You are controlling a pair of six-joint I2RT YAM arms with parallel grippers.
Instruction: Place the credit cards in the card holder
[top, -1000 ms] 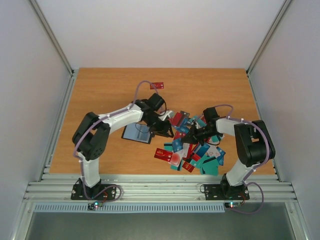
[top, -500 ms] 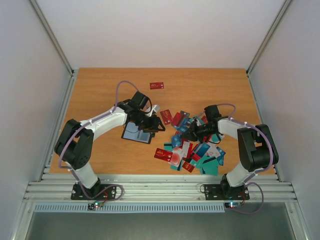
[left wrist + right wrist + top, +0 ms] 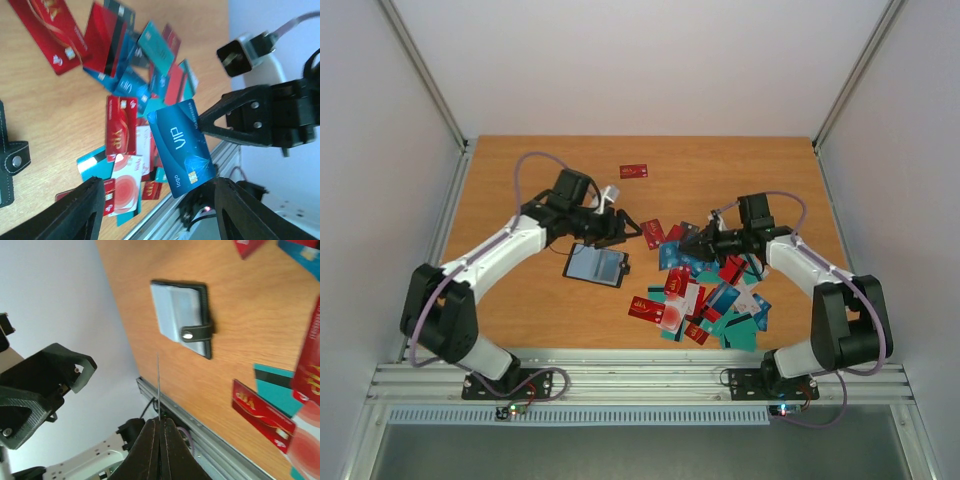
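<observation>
Right gripper (image 3: pixel 690 241) pinches blue card's (image 3: pixel 182 145) edge, apart from card holder (image 3: pixel 596 265)

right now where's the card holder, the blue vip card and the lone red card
card holder (image 3: pixel 596 266), top view, pale inner panel
blue vip card (image 3: pixel 183 148), left wrist view, printed face
lone red card (image 3: pixel 634 171), top view, middle

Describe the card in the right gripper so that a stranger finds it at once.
A pile of cards lies on the table; the right gripper hangs over its far side. It pinches a blue VIP card, the only one lifted.
</observation>
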